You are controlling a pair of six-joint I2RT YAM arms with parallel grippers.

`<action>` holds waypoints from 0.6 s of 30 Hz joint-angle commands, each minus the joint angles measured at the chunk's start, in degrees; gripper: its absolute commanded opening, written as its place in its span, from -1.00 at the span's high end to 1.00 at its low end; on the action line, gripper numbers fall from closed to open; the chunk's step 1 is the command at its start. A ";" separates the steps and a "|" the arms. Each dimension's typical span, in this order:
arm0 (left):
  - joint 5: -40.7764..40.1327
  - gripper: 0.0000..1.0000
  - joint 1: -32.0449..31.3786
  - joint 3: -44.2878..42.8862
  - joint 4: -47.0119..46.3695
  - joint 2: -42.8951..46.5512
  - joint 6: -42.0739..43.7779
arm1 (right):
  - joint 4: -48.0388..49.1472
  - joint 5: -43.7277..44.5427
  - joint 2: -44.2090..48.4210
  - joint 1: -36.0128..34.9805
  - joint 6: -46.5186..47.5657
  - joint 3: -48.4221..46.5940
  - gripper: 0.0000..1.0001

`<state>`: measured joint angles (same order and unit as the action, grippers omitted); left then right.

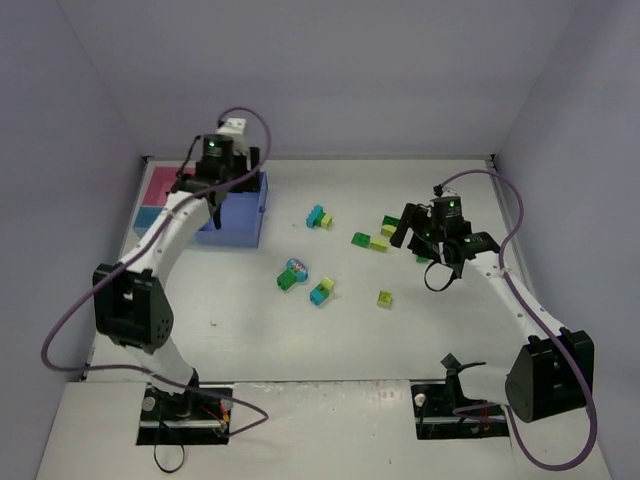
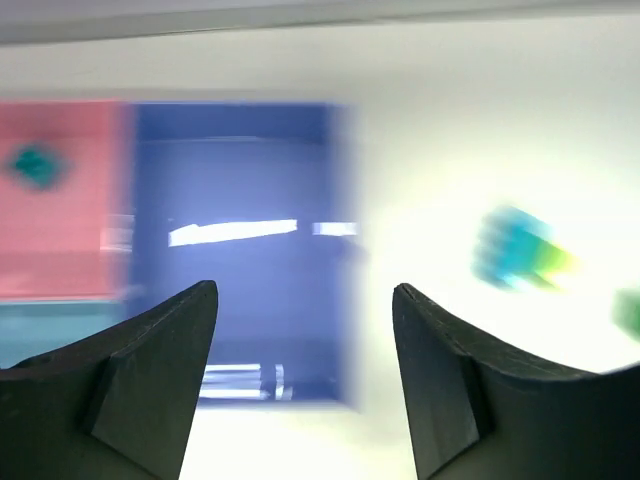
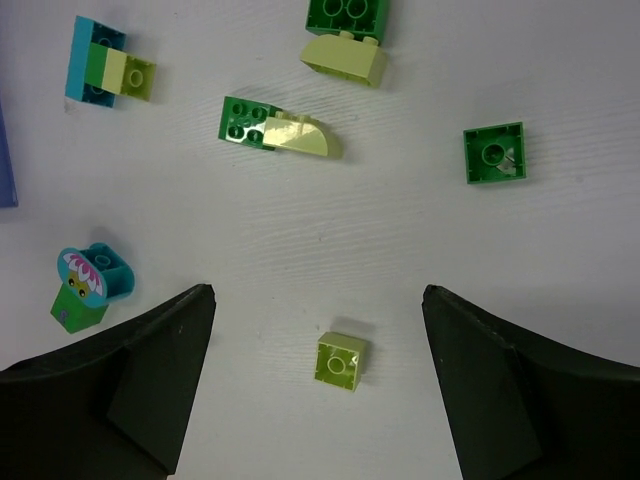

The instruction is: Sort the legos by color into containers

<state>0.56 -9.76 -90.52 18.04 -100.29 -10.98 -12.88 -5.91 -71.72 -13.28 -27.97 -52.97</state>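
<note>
Right hand (image 3: 318,295) wide, empty, aimed at lone yellow-green brick (image 3: 340,360); centre it, descend straight, close across flat sides.

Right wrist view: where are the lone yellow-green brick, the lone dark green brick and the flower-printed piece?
lone yellow-green brick (image 3: 339,364), right wrist view, top stud.
lone dark green brick (image 3: 493,153), right wrist view, top centre.
flower-printed piece (image 3: 82,272), right wrist view, printed face.

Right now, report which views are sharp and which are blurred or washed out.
Left wrist: smeared sideways, pink tray and blue tray edges soft, white glare streak on the blue tray, table overexposed. Right wrist: sharp, yellow-green brick crisp. Top external: evenly lit, faint shadows.
</note>
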 commanded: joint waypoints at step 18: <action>-8.55 -0.30 -47.09 7.74 -3.81 0.55 -24.35 | -5.31 7.76 3.78 11.34 -11.31 5.77 -0.71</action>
<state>-4.14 -54.43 -77.52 17.21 -97.23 -29.91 -17.12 -1.06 -70.89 -4.16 -36.25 -47.51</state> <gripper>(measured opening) 0.646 0.849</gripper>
